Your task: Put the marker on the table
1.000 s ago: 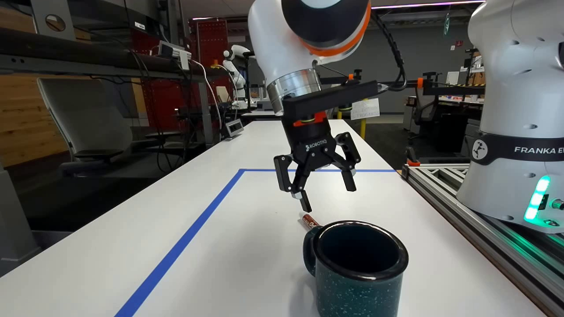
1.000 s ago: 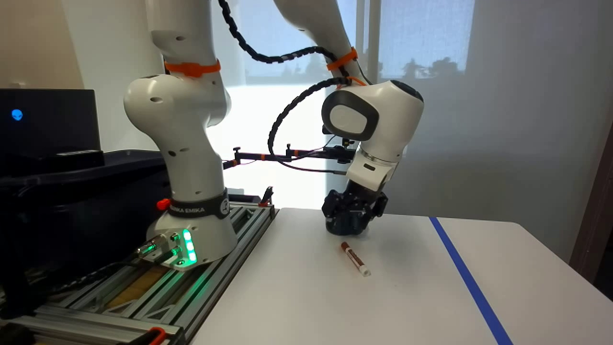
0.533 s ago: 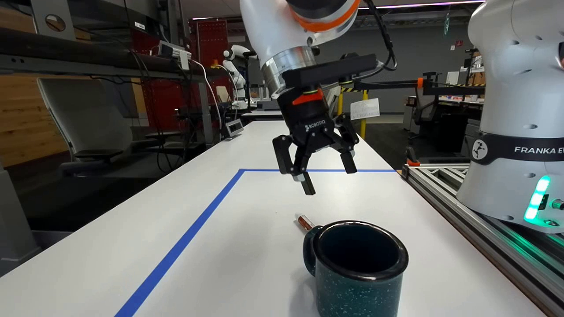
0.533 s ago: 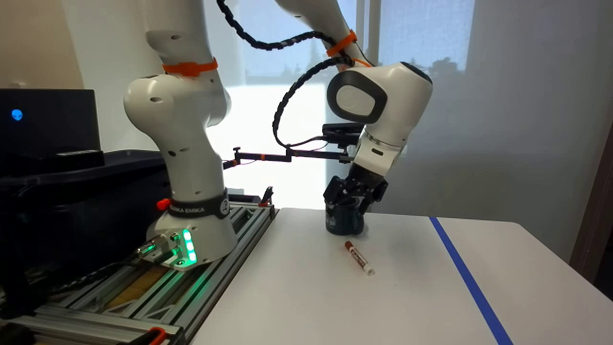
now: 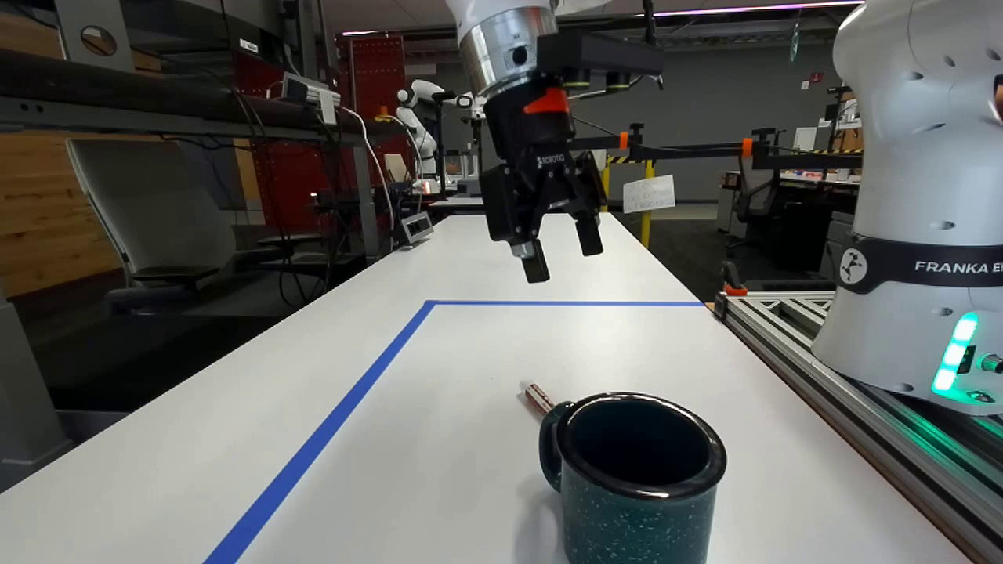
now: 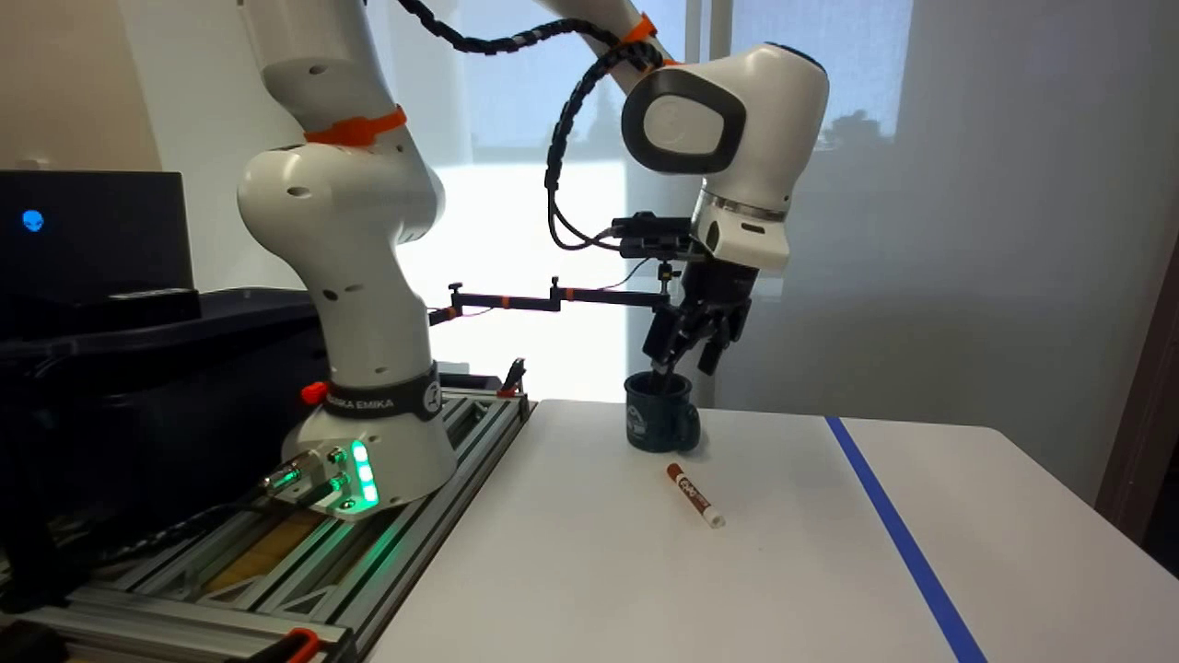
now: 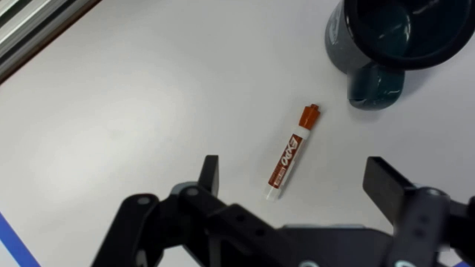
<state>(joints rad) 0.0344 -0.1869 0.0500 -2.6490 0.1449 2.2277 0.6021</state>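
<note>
A gripper [image 5: 564, 262] hangs, its fingers [image 5: 536, 265] spread wide with nothing between them, above a white table [image 6: 571, 571] where a marker [image 7: 289, 154] lies flat near the handle [image 7: 384, 89] of a teal mug [image 5: 639, 517], between the metal rail [image 7: 29, 33] and the blue tape [image 6: 904, 543]. The task looks done on that evidence; trouble, if it comes, would most likely come from further handling. A low fingertip could nudge the round barrel and set it rolling, or a sideways sweep could clip the mug and shove it against the marker. In an exterior view a fingertip [image 6: 660, 371] lines up with the mug's mouth, though depth is hard to judge from that angle. The marker appears capped and sound: rust-orange cap toward the mug, a brown-red label reading EXPO in white along the barrel, a plain white end pointing away. In an exterior view the mug's handle covers part of the marker [image 5: 539, 398], leaving a short reddish length in sight.
</note>
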